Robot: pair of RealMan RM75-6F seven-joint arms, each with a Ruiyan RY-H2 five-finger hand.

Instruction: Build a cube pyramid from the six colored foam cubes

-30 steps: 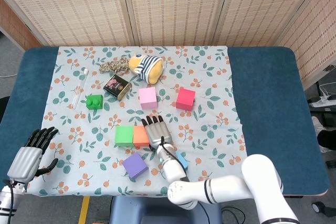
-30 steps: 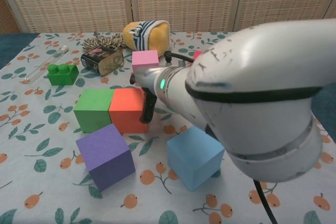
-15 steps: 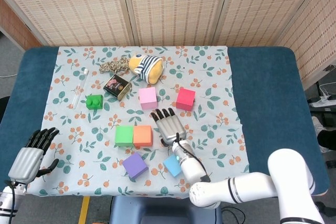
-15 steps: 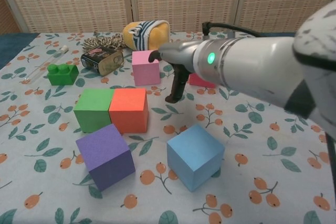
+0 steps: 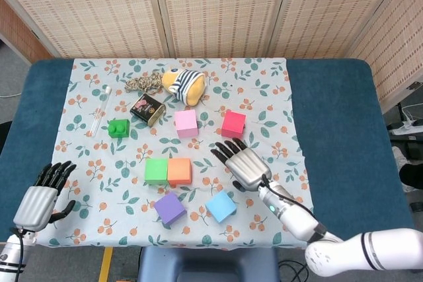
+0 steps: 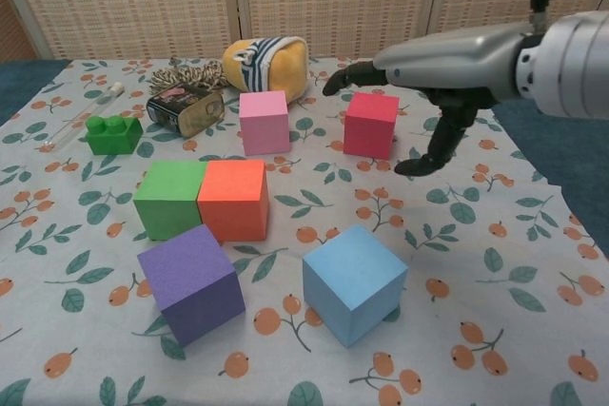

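A green cube (image 5: 156,170) (image 6: 170,199) and an orange cube (image 5: 179,171) (image 6: 232,199) sit side by side, touching, at the cloth's middle. In front of them lie a purple cube (image 5: 170,208) (image 6: 190,282) and a light blue cube (image 5: 221,207) (image 6: 354,282). Further back stand a pink cube (image 5: 186,123) (image 6: 265,122) and a red cube (image 5: 233,124) (image 6: 371,124). My right hand (image 5: 243,165) (image 6: 430,83) hovers open, fingers spread, just right of the red cube and holds nothing. My left hand (image 5: 41,196) hovers open at the table's near left corner.
At the back of the floral cloth (image 5: 277,117) lie a green toy brick (image 5: 119,127) (image 6: 113,133), a dark tin (image 5: 147,109) (image 6: 186,109), a striped yellow plush (image 5: 184,84) (image 6: 265,63), a tangle of chain (image 5: 141,84) and a clear tube (image 5: 100,111).
My right hand has left the orange cube and swung right and up, now beside the red cube. The cubes and the left hand have stayed put.
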